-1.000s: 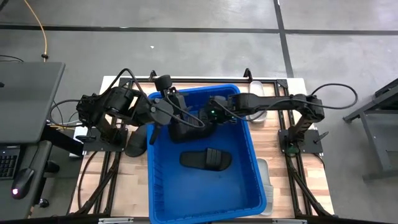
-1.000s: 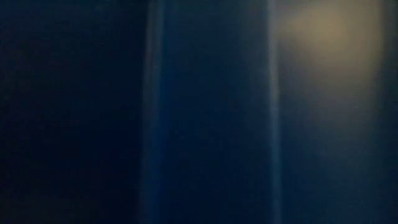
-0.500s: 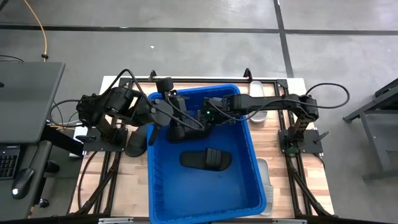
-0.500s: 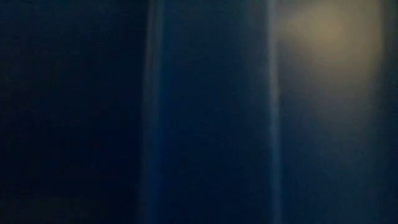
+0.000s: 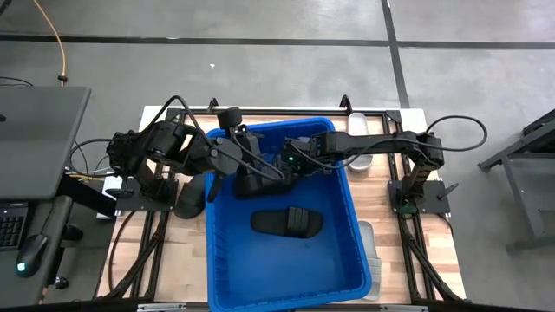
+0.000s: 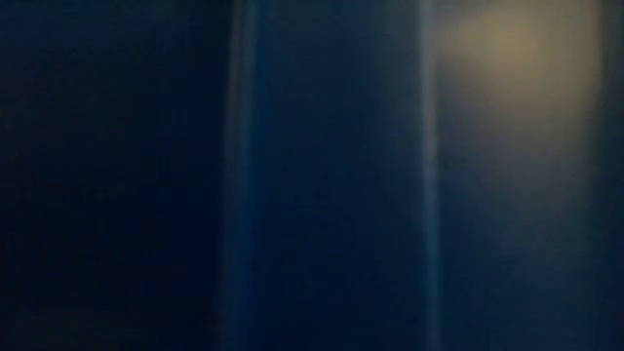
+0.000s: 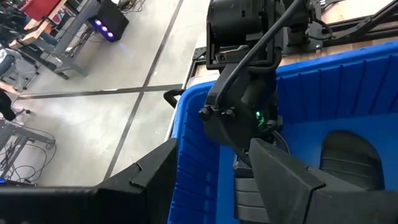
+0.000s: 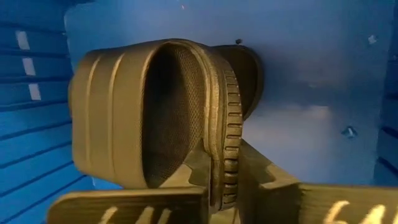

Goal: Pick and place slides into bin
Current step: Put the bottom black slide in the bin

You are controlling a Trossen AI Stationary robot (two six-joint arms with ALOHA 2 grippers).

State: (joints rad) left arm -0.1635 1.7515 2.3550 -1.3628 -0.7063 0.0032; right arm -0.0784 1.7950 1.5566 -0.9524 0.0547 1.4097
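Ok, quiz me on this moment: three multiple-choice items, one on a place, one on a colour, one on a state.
1. The flat black slide lies: A on the table; B on the bin floor; C on the rim.
2. The held slide is: A black; B white; C red.
3. The right gripper fingers are: A wide open; B shut on the held slide's edge; C out of view.
B, blue walls surround it; A, it shows dark; B, they pinch its sole.
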